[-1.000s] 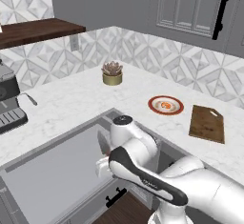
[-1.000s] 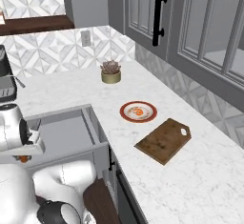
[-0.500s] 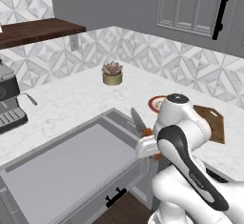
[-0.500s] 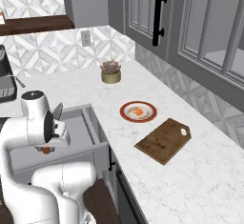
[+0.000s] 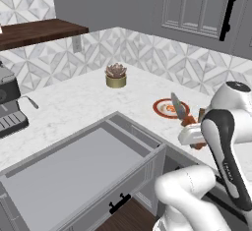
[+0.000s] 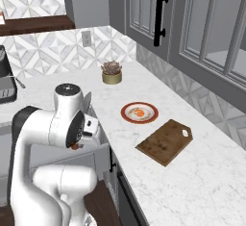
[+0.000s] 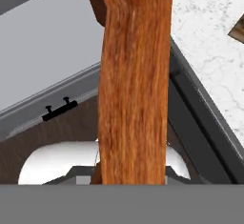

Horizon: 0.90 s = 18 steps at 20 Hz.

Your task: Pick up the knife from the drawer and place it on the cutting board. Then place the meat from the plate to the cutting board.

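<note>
Tool (image 5: 193, 127) closed on the knife (image 5: 180, 110), gripping it by the orange handle. In the left base view the dark grey blade sticks up and away from the tool, tilted, its tip seen against the plate (image 5: 160, 108) behind it. In the hand view the handle (image 7: 135, 80) runs as a broad orange-brown band straight up from the tool, hiding the fingertips.

Tool held in the air, off the surface, just past the right front corner of the drawer (image 5: 74, 168). Drawer pulled open beside the tool on its left; flat grey interior, black bar handle (image 5: 119, 204) on the front. In the hand view the drawer front and handle (image 7: 59, 109) lie below the tool, to the left of the knife.

Plate (image 6: 139, 112) on the white marble surface (image 6: 202, 172) beyond the tool, with the meat (image 6: 139, 112) lying on it, a small orange-pink lump near its centre. Cutting board (image 6: 165, 141) lies flat on the surface just beside the plate, apart from it, on the side nearer the tool; hole at its tapered end.

Well beyond the tool, near the wall: small potted succulent (image 5: 116, 75). Coffee machine (image 5: 10, 107) far to the tool's left.
</note>
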### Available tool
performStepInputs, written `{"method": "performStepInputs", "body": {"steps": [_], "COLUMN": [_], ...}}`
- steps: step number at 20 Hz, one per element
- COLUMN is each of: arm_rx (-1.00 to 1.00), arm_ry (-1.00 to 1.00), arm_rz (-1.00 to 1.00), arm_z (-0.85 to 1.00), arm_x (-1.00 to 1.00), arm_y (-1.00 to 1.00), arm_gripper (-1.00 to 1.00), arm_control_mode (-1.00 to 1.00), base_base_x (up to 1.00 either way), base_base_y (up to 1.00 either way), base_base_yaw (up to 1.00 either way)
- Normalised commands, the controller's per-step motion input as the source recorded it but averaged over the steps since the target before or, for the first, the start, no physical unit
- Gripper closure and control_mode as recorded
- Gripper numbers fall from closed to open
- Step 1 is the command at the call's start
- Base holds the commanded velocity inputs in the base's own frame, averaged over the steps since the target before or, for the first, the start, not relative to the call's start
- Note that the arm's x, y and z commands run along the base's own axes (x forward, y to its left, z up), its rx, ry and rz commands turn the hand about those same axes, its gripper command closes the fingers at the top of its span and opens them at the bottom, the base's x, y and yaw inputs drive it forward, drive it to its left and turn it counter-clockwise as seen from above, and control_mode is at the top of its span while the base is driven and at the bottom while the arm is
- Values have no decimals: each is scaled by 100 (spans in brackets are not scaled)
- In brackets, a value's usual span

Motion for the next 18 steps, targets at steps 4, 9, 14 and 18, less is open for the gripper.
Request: {"method": "performStepInputs", "body": {"steps": [4, 9, 14, 18], "arm_rx": [7, 0, 0, 0], "arm_ry": [0, 10, 16, 15], "arm_rz": [-8, -9, -22, -23], "arm_z": [0, -7, -24, -50], "arm_x": [10, 91, 100, 100], "arm_y": [-100, -98, -97, -87], "arm_gripper": [100, 100, 100, 100], "arm_control_mode": [-100, -100, -100, -100], "base_base_x": [0, 0, 0, 0], "base_base_y": [0, 0, 0, 0], "base_base_yaw": [0, 0, 0, 0]}}
